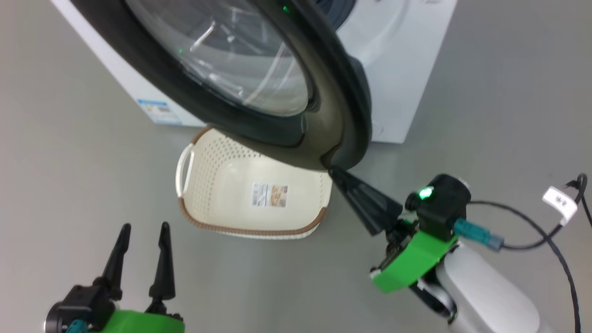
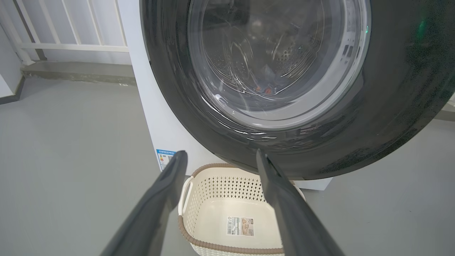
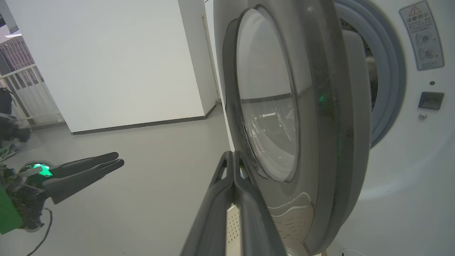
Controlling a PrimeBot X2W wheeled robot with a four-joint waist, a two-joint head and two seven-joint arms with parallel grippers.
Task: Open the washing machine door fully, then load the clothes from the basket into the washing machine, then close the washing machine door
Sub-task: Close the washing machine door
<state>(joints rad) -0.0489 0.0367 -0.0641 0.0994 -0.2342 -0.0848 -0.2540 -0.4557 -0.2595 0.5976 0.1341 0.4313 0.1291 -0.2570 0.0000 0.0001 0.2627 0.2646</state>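
Two containers face us: basket point(image 1: 208, 185) holds just a label point(image 1: 269, 195), washer point(image 1: 397, 69) holds clothes point(image 2: 265, 89) behind its door point(image 1: 342, 106). Our left gripper point(image 1: 144, 225) gapes; right gripper point(image 1: 333, 171) pinched shut at the door's rim.

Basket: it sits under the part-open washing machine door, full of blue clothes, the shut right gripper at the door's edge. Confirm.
Not full: the basket is empty, its bare bottom and label plain in the head view. It does sit under the part-open washing machine door, with the shut right gripper at the door's edge.
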